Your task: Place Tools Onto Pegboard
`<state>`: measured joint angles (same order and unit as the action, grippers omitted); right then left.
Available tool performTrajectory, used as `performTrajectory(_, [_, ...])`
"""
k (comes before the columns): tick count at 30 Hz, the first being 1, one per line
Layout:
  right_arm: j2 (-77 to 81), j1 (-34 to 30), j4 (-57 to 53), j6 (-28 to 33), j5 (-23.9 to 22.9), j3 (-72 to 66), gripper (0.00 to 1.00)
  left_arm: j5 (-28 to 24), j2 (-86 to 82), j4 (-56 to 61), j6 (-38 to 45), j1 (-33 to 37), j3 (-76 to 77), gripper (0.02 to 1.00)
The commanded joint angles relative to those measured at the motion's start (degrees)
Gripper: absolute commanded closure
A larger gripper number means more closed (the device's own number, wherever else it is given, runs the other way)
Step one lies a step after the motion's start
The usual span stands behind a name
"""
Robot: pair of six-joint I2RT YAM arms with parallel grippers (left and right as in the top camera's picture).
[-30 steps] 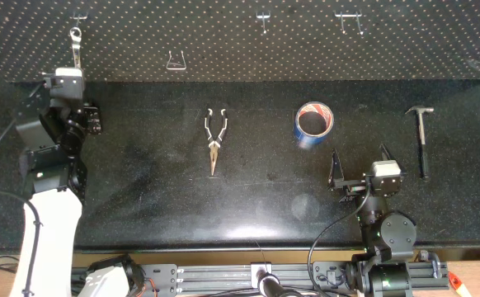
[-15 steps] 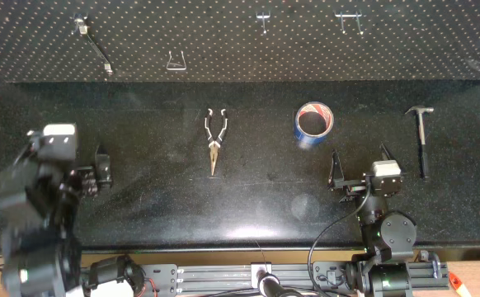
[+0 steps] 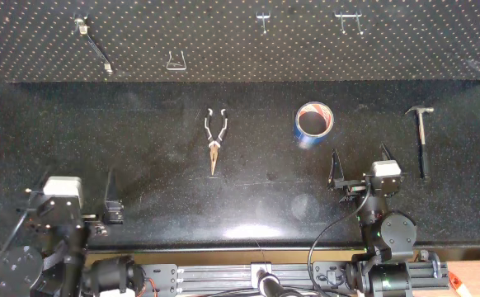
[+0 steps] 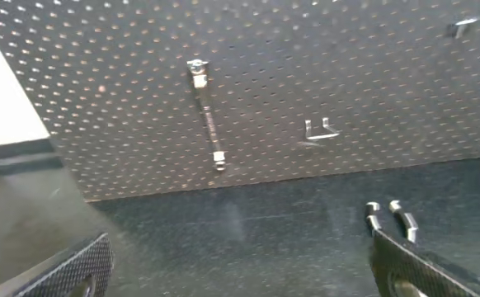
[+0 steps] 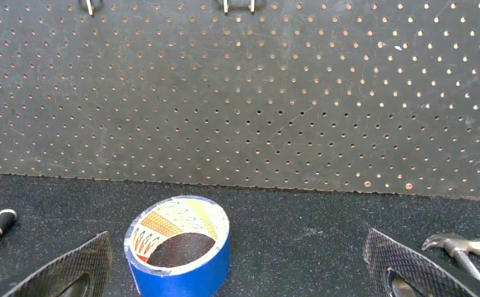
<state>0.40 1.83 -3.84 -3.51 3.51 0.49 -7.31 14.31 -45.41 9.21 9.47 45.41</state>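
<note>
The wrench (image 3: 94, 47) hangs tilted from a hook at the pegboard's (image 3: 306, 49) left end; needle-nose pliers (image 3: 215, 142), a blue tape roll (image 3: 312, 124) and a hammer (image 3: 421, 140) lie on the table (image 3: 157, 165) below the pegboard; the left gripper (image 4: 238, 247) and right gripper (image 3: 360, 165), farther from the pegboard, both stand spread wide and empty.

Top view overhead; 2 wrist views low, facing shared pegboard (image 3: 306, 49)

Wrench (image 3: 94, 47) on the pegboard (image 3: 388, 49)
</note>
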Motion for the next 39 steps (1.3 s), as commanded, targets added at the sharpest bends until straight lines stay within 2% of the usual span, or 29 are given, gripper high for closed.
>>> performTrajectory(1, [-0.3, -0.2, -0.2, 0.8, 0.1, -0.3, 0.012, 6.9, 15.6, -0.3, -25.0, -13.1, 2.6, 0.023])
performTrajectory(3, [-0.3, -0.2, -0.2, 0.8, 0.1, -0.3, 0.012, 15.8, 24.3, -2.4, -40.5, -24.6, 3.5, 0.023])
performTrajectory(5, [-0.3, -0.2, -0.2, 0.8, 0.1, -0.3, 0.012, 17.3, 30.8, -2.4, -45.5, -32.1, 3.6, 0.023])
performTrajectory(7, [-0.3, -0.2, -0.2, 0.8, 0.1, -0.3, 0.012, 20.9, 38.4, -2.3, -51.7, -39.7, 3.6, 0.023])
performTrajectory(8, [-0.3, -0.2, -0.1, 0.8, 0.1, -0.3, 0.012, 20.9, 41.4, -0.6, -52.3, -41.3, 3.6, 0.023])
performTrajectory(9, [-0.3, -0.2, -0.2, 0.8, 0.1, -0.3, 0.012, 20.4, 44.9, 3.7, -52.3, -41.8, 3.6, 0.025])
performTrajectory(12, [-0.3, -0.2, -0.2, 0.8, 0.1, -0.3, 0.012, 18.8, 55.1, 5.3, -52.3, -41.8, 3.6, 0.025])
performTrajectory(16, [-0.3, -0.2, -0.2, 0.8, 0.1, -0.3, 0.009, 18.5, 59.6, 5.9, -52.2, -41.8, 3.6, 0.023])
performTrajectory(17, [-0.3, -0.2, -0.2, 0.8, 0.1, -0.3, 0.012, 17.5, 59.8, 7.3, -48.7, -41.7, 3.6, 0.023])
performTrajectory(19, [-0.3, -0.2, -0.2, 0.8, 0.1, -0.3, 0.012, 12.0, 62.7, 15.5, -38.4, -41.7, 3.6, 0.023])
performTrajectory(21, [-0.3, -0.2, -0.2, 0.8, 0.1, -0.3, 0.012, 7.9, 65.6, 21.1, -33.0, -41.7, 3.6, 0.023])
performTrajectory(22, [-0.3, -0.2, -0.2, 0.8, 0.1, -0.3, 0.012, 7.6, 67.3, 21.7, -32.7, -41.7, 4.0, 0.025])
performTrajectory(24, [-0.3, -0.2, -0.2, 0.8, 0.1, -0.3, 0.012, 4.9, 71.4, 19.7, -32.7, -40.9, 7.4, 0.023])
performTrajectory(27, [-0.3, -0.2, -0.2, 0.8, 0.1, -0.3, 0.012, 4.7, 76.7, 4.7, -32.2, -38.0, 19.1, 0.023])
performTrajectory(29, [-0.3, -0.2, -0.2, 0.8, 0.1, -0.3, 0.012, 5.1, 78.5, -1.0, -32.3, -36.8, 24.0, 0.023])
performTrajectory(39, [-0.3, -0.2, -0.2, 0.8, 0.1, -0.3, 0.012, 5.6, 87.3, 5.7, -32.9, -36.0, 24.5, 0.023])
